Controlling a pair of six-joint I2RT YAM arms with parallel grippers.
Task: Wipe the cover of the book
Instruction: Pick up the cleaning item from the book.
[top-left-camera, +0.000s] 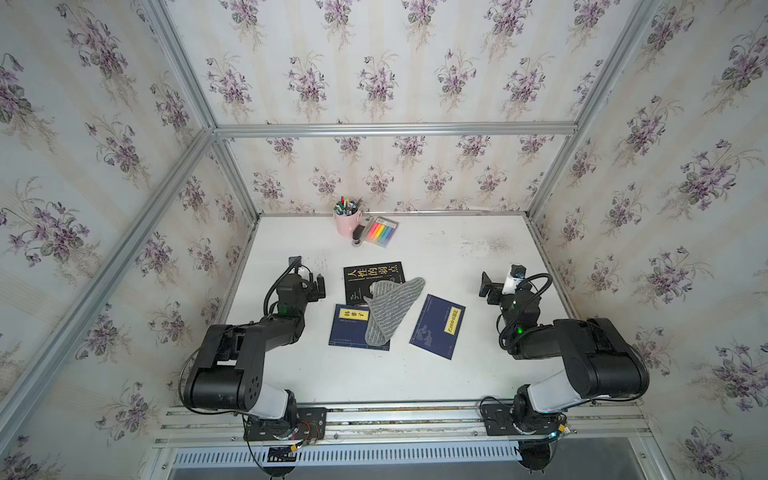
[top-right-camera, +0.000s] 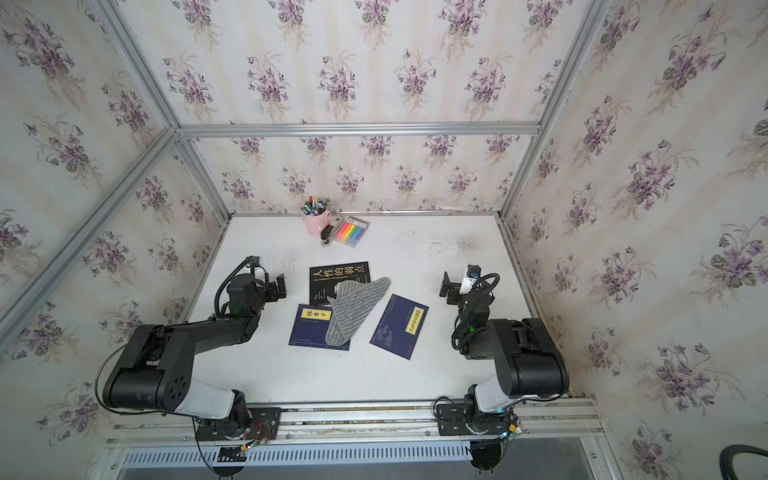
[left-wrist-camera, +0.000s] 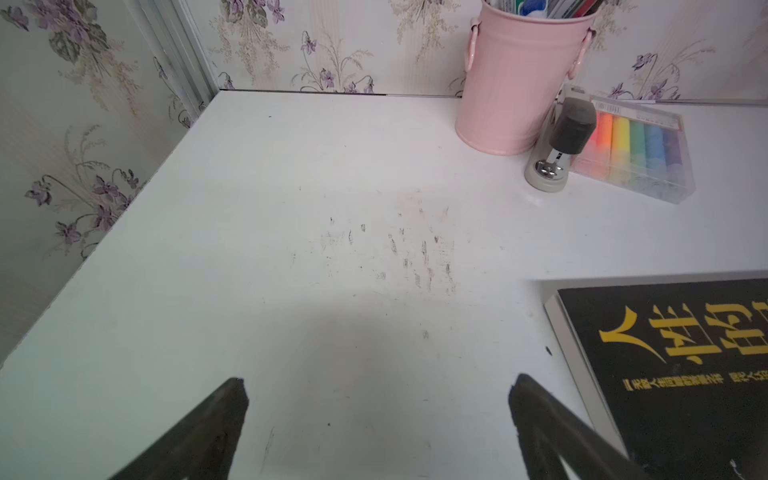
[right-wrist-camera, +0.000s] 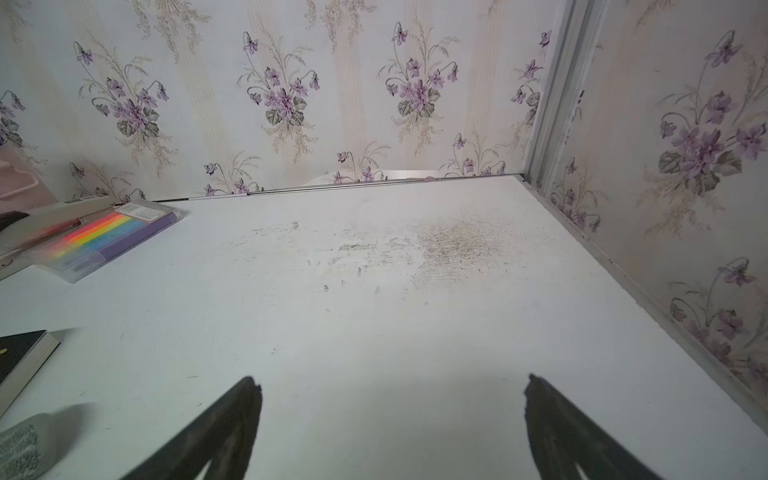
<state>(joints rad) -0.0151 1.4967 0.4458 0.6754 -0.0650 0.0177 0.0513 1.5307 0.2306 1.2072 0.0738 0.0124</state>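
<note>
Both arms are low over the table (top-left-camera: 449, 374), holding nothing. The left gripper (top-left-camera: 318, 286) is at 9 o'clock of the black book (top-left-camera: 365, 274), near it but apart. In its wrist view I see the fingers (left-wrist-camera: 216, 424) spread wide over bare table. The right gripper (top-left-camera: 484, 284) is at 3 o'clock, well apart from the books, also spread wide.

The grey cloth (top-left-camera: 390, 309) lies mid-table. Its far end is draped on the black book, its near end on a blue book (top-left-camera: 345, 332) at 7 o'clock. A second blue book (top-left-camera: 434, 332) lies at 4 o'clock of the cloth, just beside it, uncovered.

At 12 o'clock by the back wall: a pink pen cup (top-left-camera: 345, 226), a stapler (top-left-camera: 357, 240) and a marker box (top-left-camera: 382, 230), all close together.
</note>
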